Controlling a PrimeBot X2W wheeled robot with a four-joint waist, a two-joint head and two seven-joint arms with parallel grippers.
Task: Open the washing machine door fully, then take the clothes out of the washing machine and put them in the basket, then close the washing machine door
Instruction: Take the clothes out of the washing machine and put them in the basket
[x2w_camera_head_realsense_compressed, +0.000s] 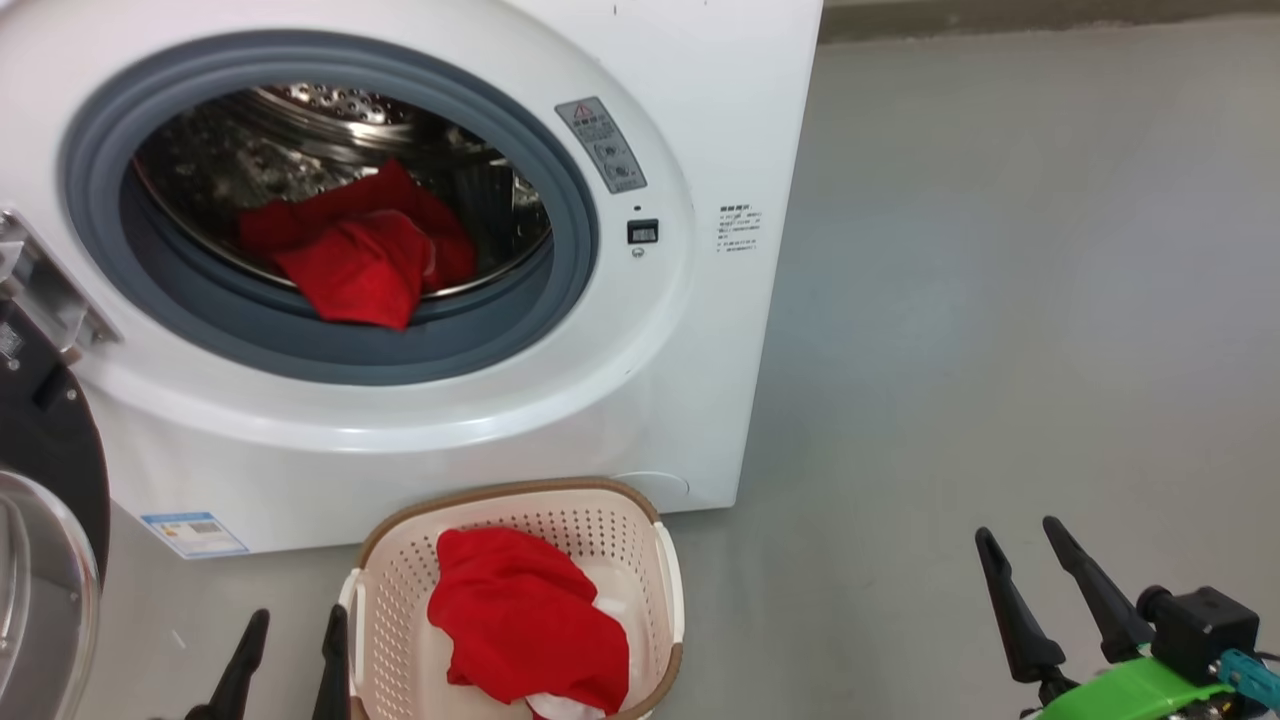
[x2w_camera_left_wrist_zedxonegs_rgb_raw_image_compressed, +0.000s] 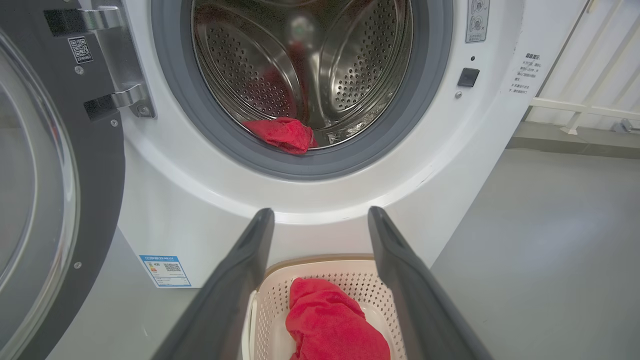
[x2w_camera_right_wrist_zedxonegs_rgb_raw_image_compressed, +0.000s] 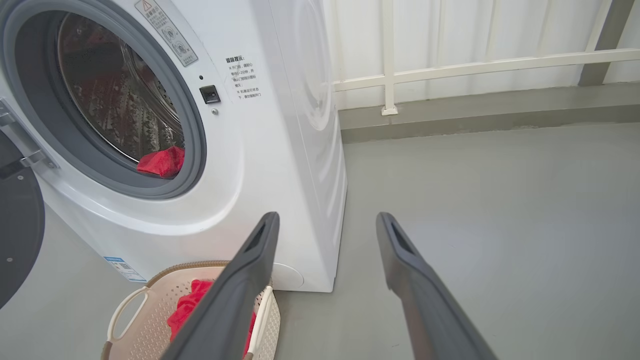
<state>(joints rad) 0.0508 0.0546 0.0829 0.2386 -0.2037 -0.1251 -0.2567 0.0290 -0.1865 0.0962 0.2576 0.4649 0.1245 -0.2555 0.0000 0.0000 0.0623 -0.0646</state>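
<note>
I see the washing machine (x2w_camera_head_realsense_compressed: 700, 100) from the front. Its door (x2w_camera_head_realsense_compressed: 45, 440) is swung wide to my left, so the opening step looks done. One red garment (x2w_camera_head_realsense_compressed: 520, 620) lies in the basket (x2w_camera_head_realsense_compressed: 400, 545). The basket stands on the floor (x2w_camera_head_realsense_compressed: 1000, 300) just in front of the machine, its long side running from left to right. More red clothes (x2w_camera_head_realsense_compressed: 350, 240) sit heaped at the bottom of the drum (x2w_camera_head_realsense_compressed: 330, 110). They spread mostly left to right, and one fold points forward over the grey ring (x2w_camera_head_realsense_compressed: 300, 350).

My left tool (x2w_camera_head_realsense_compressed: 300, 612) hangs low beside the basket's left rim, fingers apart and holding nothing. My right tool (x2w_camera_head_realsense_compressed: 1018, 530) hovers over the floor well to the right, also spread and empty.

For the next grab I judge the left tool best placed. I would enter above the ring, aim at the forward fold, pinch deep into the cloth, and lift clear of the lip so nothing snags.
</note>
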